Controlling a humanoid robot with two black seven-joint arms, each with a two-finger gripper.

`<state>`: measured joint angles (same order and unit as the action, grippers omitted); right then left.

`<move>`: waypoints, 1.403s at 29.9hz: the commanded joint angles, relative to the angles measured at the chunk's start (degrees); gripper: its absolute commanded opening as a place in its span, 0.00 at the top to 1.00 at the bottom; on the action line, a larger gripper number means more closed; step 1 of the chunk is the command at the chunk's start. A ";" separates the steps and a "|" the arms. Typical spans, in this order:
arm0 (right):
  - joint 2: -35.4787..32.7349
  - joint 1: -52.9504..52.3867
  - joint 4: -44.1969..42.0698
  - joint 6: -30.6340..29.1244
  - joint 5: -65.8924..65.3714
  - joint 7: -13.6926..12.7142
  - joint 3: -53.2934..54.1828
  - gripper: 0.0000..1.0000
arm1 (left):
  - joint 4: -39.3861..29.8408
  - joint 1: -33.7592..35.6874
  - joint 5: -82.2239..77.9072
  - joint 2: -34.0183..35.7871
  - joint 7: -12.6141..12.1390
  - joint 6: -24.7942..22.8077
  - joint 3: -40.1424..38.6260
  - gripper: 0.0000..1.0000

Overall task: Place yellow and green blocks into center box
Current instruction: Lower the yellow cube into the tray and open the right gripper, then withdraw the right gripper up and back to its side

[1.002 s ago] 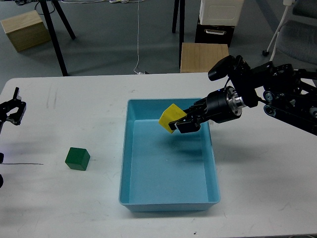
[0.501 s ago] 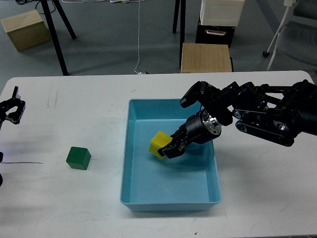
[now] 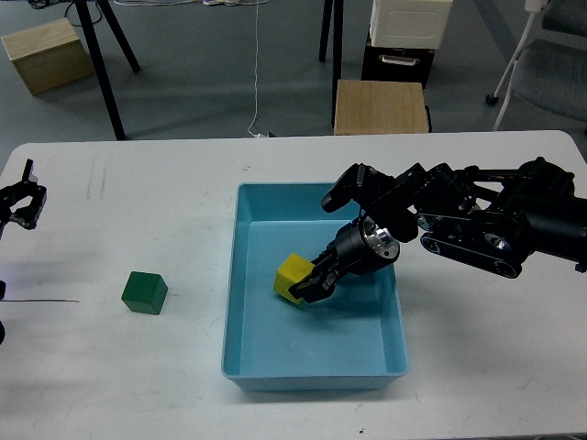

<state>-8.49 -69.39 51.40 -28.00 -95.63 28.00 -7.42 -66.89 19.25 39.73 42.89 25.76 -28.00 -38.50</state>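
Now that the right gripper has lowered into the blue box, fingers still pinch the yellow block (release next); green block waits.

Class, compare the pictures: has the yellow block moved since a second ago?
Yes. The yellow block, held by the right tool, went down and left from the blue box's far rim toward its floor.
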 commanded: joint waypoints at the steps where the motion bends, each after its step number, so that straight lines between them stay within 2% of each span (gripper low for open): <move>1: 0.32 0.05 -0.42 0.00 0.18 0.00 -0.06 0.50 | 0.00 0.00 0.00 0.00 0.00 0.00 0.00 0.00; 8: 0.58 0.13 -0.60 0.00 0.18 0.00 -0.14 0.33 | 0.00 0.00 0.00 0.00 0.00 0.00 0.00 0.00; 10: 0.58 0.22 -0.60 0.00 0.44 0.00 -0.14 0.08 | 0.00 0.09 0.00 0.00 -0.09 0.00 0.00 0.00; 11: 0.58 0.31 -0.60 0.00 0.79 0.00 -0.14 0.06 | 0.00 0.00 0.00 0.00 0.00 0.00 0.00 0.00; 16: 0.58 0.22 -1.30 0.00 1.05 0.00 -0.05 0.02 | 0.00 0.18 0.00 0.00 0.00 0.00 0.00 0.00; 22: 0.58 -0.30 -3.49 0.00 1.23 0.00 1.35 0.02 | 0.00 0.26 0.08 0.00 0.00 0.00 0.00 0.00; 28: 0.06 -0.92 -10.78 0.00 5.53 0.00 10.57 0.02 | 0.00 0.35 0.00 0.00 0.00 0.00 0.00 0.00; 32: -0.56 -2.59 -15.36 0.05 12.81 0.00 16.63 0.01 | 0.00 0.53 0.00 0.00 0.00 0.00 0.00 0.00; 36: -4.41 -3.03 -15.72 1.98 19.15 0.00 22.08 0.01 | 0.00 0.61 0.00 0.00 0.00 0.00 0.09 0.00; 42: -11.79 -0.31 -12.56 8.39 26.52 0.00 28.85 0.01 | 0.00 0.53 0.00 0.00 0.00 0.00 0.18 0.00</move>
<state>-16.74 -71.57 36.74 -22.69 -73.60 28.00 18.71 -66.88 19.84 39.72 42.90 25.76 -28.00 -38.40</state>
